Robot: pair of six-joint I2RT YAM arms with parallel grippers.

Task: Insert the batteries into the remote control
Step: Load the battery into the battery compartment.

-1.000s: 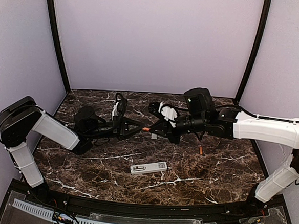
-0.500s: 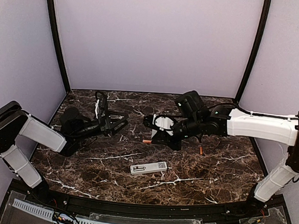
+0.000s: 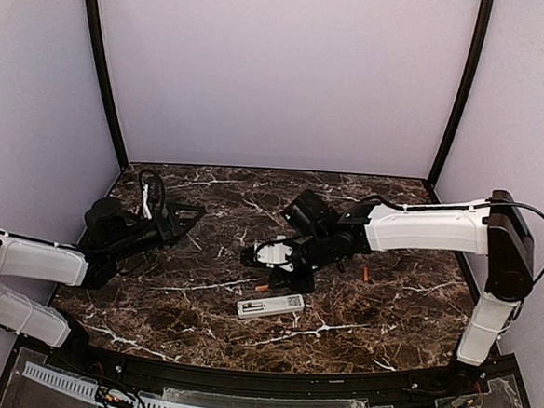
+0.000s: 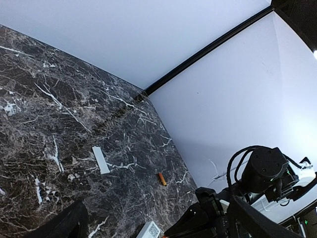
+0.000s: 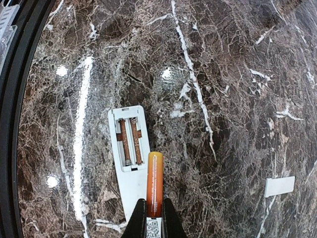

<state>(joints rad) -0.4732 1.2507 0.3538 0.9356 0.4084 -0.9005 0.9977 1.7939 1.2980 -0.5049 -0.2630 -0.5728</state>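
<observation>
The white remote control (image 3: 270,306) (image 5: 130,153) lies flat near the table's front middle. Its open battery slot (image 5: 129,141) faces up with both bays empty. My right gripper (image 3: 269,275) (image 5: 154,210) is shut on an orange battery (image 5: 154,182) (image 3: 262,287). That battery points left just above the remote's back edge. A second battery (image 3: 366,273) (image 4: 162,178) lies on the table to the right. My left gripper (image 3: 185,215) hovers at the back left, open and holding nothing.
A small white battery cover (image 5: 279,186) (image 4: 100,159) lies flat on the marble behind the remote. The right arm (image 3: 420,228) stretches across the table's middle from the right. Lilac walls and black corner posts (image 3: 102,71) enclose the table.
My left gripper opened, let go of the battery and pulled back to the left. My right gripper kept the battery and carried it forward and down over the remote.
</observation>
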